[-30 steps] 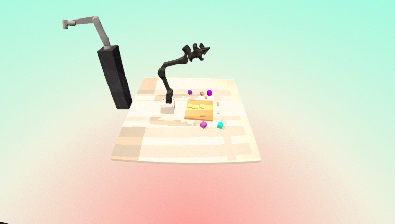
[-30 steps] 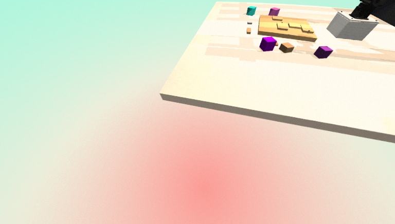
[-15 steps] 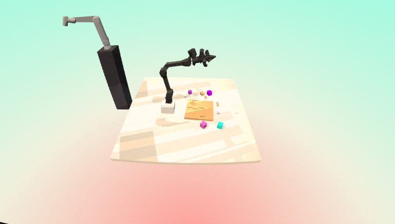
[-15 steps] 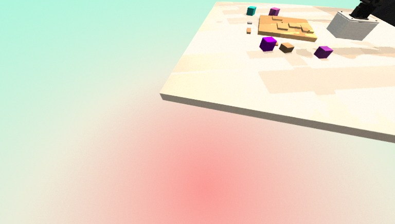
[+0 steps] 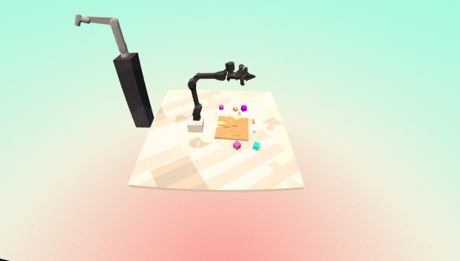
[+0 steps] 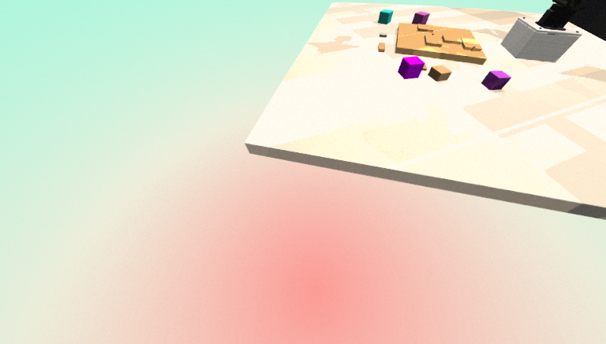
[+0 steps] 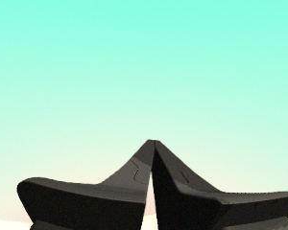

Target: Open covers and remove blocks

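My gripper point(image 5: 254, 76) point(image 7: 152, 145) is shut and empty, fingertips touching, high above the table. The orange puzzle board point(image 5: 221, 134) point(image 6: 409, 46) lies on the table with several thin orange covers, such as one cover point(image 6: 433, 40) near its middle and another cover point(image 6: 452, 38) beside it. Cover positions and wells are too small to judge. Around the board, clear of it, lie a magenta cube point(image 5: 236, 145) point(image 6: 420, 17), a teal cube point(image 5: 256, 146) point(image 6: 385, 16), a bright purple cube point(image 5: 244, 108) point(image 6: 410, 67), a darker purple cube point(image 5: 221, 107) point(image 6: 495, 80) and a tan block point(image 5: 235, 108) point(image 6: 439, 72).
A small orange piece point(image 5: 253, 121) point(image 6: 381, 46) and a small pale piece point(image 5: 254, 131) point(image 6: 383, 35) lie beside the board. Another small orange piece point(image 5: 239, 113) lies near the tan block. The white arm base point(image 5: 195, 126) point(image 6: 538, 45) stands left of the board in the top view. A grey arm on a dark pillar point(image 5: 133, 92) stands beyond the table.
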### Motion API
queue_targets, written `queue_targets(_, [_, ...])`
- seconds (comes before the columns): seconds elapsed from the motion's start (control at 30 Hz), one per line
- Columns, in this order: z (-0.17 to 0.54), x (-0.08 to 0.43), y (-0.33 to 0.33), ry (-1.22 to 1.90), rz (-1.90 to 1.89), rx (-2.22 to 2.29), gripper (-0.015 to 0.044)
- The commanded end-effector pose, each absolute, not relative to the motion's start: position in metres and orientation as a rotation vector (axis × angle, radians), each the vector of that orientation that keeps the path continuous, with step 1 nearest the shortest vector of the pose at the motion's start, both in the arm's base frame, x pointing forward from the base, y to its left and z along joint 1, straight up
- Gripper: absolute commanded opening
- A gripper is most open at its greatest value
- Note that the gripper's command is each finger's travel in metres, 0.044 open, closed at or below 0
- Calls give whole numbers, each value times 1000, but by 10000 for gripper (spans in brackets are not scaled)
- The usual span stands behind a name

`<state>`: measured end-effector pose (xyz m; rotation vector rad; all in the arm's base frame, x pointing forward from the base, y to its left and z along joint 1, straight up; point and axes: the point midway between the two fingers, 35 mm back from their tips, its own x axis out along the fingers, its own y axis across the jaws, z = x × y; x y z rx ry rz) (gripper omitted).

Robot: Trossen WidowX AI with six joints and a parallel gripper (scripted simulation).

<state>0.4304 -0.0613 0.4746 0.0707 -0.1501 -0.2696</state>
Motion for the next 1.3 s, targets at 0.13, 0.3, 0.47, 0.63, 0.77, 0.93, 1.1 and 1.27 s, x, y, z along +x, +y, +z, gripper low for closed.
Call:
queue_targets(0.13, [437,443,-69,-30,-277,39,0])
queue_targets(0.3, [412,450,-75,50,-282,23,0])
queue_targets(0.47, [387,456,-80,133,-286,8,0])
queue_targets(0.63, [361,460,-85,217,-288,-6,0])
queue_targets(0.77, [340,461,-90,285,-288,-15,0])
queue_targets(0.93, [313,462,-95,371,-287,-25,0])
queue_targets(1.1, [287,461,-100,457,-285,-33,0])
queue_targets(1.27, [261,458,-105,545,-281,-38,0])
